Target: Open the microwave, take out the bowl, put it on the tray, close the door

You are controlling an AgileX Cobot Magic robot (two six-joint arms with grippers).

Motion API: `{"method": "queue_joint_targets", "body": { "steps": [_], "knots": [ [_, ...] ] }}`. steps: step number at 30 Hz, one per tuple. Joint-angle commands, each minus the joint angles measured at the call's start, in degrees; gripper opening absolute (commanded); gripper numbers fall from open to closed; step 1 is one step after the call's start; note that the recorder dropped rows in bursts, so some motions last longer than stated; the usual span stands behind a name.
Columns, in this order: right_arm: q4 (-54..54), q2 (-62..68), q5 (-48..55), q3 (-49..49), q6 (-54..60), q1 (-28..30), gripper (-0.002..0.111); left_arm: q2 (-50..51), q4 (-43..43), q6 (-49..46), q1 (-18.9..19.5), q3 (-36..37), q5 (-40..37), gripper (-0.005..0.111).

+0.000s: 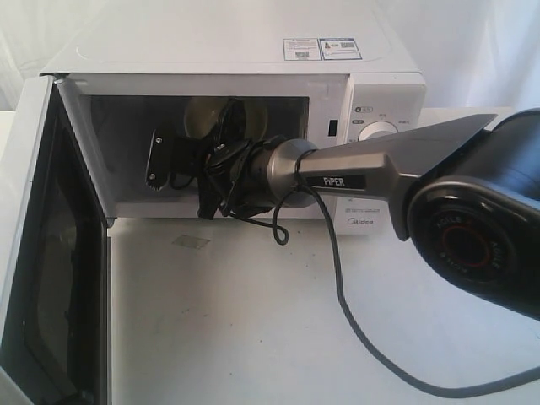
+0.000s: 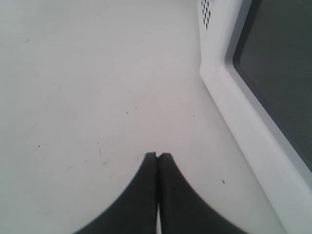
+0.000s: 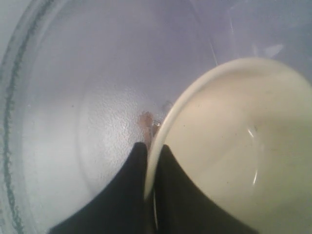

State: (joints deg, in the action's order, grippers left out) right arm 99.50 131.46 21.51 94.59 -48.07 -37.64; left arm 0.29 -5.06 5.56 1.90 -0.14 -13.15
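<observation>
The white microwave (image 1: 253,51) stands at the back with its door (image 1: 38,253) swung wide open to the left. My right arm reaches into the cavity. Its gripper (image 3: 151,151) is shut on the rim of the cream bowl (image 3: 234,146), one finger inside and one outside, above the glass turntable (image 3: 73,122). From the exterior a good part of the bowl (image 1: 202,114) shows behind the arm. My left gripper (image 2: 158,157) is shut and empty, hovering over the white table beside the door's edge (image 2: 243,122). No tray is in view.
The white tabletop (image 1: 295,321) stretches in front of the microwave. A black cable (image 1: 337,287) trails from the right arm across it. The open door stands along the left side. The control dial (image 1: 380,131) shows just above the right arm.
</observation>
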Motion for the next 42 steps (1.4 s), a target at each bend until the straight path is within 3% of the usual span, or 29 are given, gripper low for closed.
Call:
{"method": "queue_joint_targets", "body": {
  "steps": [1, 25, 32, 42],
  "knots": [
    [0.5, 0.0, 0.4, 0.2, 0.4, 0.7, 0.000, -0.3, -0.5, 0.0, 0.2, 0.1, -0.1, 0.000],
    [-2.7, -3.4, 1.1, 0.2, 0.4, -3.1, 0.000, -0.3, -0.5, 0.0, 0.2, 0.1, -0.1, 0.000],
    [-9.0, -3.4, 1.7, 0.0, 5.1, -5.8, 0.000, -0.3, -0.5, 0.0, 0.2, 0.1, -0.1, 0.000],
    [-22.2, -3.9, 11.7, 0.0, 15.8, -8.8, 0.000, -0.3, -0.5, 0.0, 0.2, 0.1, -0.1, 0.000]
  ]
}}
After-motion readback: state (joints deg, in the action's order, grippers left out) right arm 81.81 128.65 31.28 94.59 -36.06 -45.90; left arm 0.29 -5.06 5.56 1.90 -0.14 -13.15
